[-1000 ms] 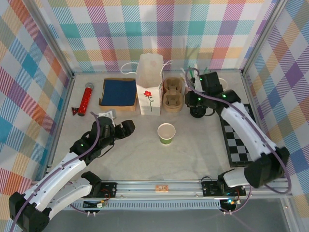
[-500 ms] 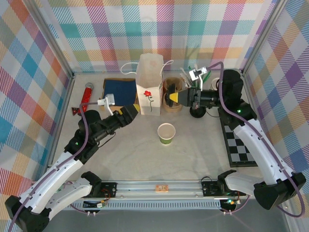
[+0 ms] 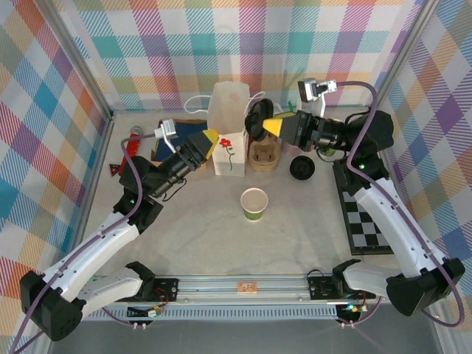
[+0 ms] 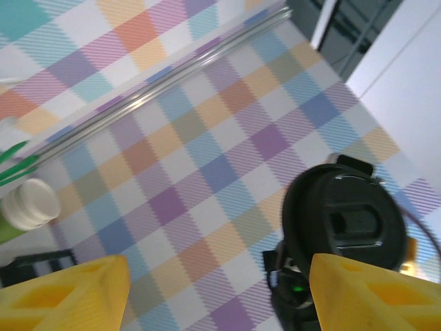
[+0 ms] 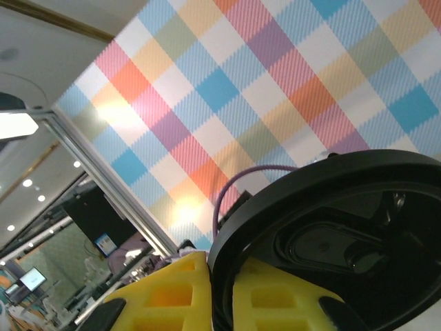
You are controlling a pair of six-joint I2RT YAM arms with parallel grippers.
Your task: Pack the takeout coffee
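Progress, sort of. The right gripper [image 3: 274, 127] was up in the air just right of the mouth of the white paper bag [image 3: 227, 158]. Its yellow fingers [image 5: 172, 293] were pinching the black lid [image 3: 257, 118] by the rim, so the lid stood on edge. A second before, that gripper was low over the table [image 3: 310, 228] on the right, at a round black thing [image 3: 301, 168] beside the cardboard cup carrier [image 3: 264, 153]. That looked like a second lid, so I'd say it grabbed one from there and hauled it up and left. The left gripper [image 3: 209, 139] had moved too, from low over the near left to just beside the bag's left wall. Its fingers [image 4: 62, 293] were spread wide with nothing between them. Couldn't tell if it touched the bag.

The takeout coffee [image 3: 254, 204] itself was only an open green cup so far. It stood upright mid-table, on the near side of the bag, well apart from both grippers, with no lid on. My guess was that the lid had to go onto that cup before anything went in the bag. Held by the rim only, it looked easy to twist or drop.
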